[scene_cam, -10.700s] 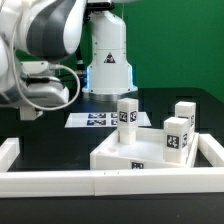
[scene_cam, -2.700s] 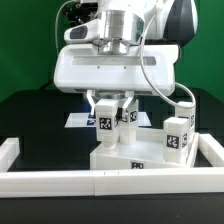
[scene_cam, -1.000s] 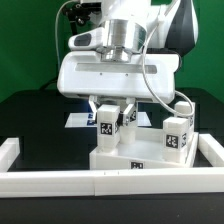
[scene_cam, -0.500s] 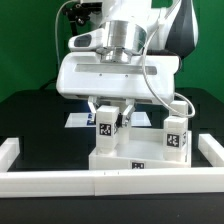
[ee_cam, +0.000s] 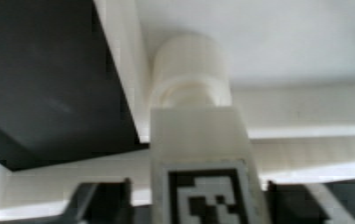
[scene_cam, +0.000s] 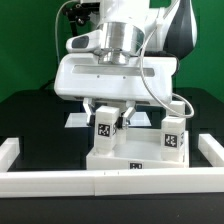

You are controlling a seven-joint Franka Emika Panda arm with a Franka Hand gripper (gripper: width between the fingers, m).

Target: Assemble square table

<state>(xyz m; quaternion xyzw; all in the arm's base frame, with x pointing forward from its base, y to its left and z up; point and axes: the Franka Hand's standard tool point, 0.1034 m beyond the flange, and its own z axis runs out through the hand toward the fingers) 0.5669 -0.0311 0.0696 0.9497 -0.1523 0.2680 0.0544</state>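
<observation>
A matte black table top lies before a green backdrop, edged by a low white wall. The smooth white square panel sits inside it, carrying tagged block legs. The gripper brackets one upright leg; whether it grips, I cannot tell

1. The exterior view looks level and low across the black table, from just outside the long white wall along its near edge, facing the arm head-on.
2. It stands back enough to take in the gripper and the square panel.
3. The wrist view looks steeply down, very close.
4. Both views share the tagged leg and the panel.
</observation>
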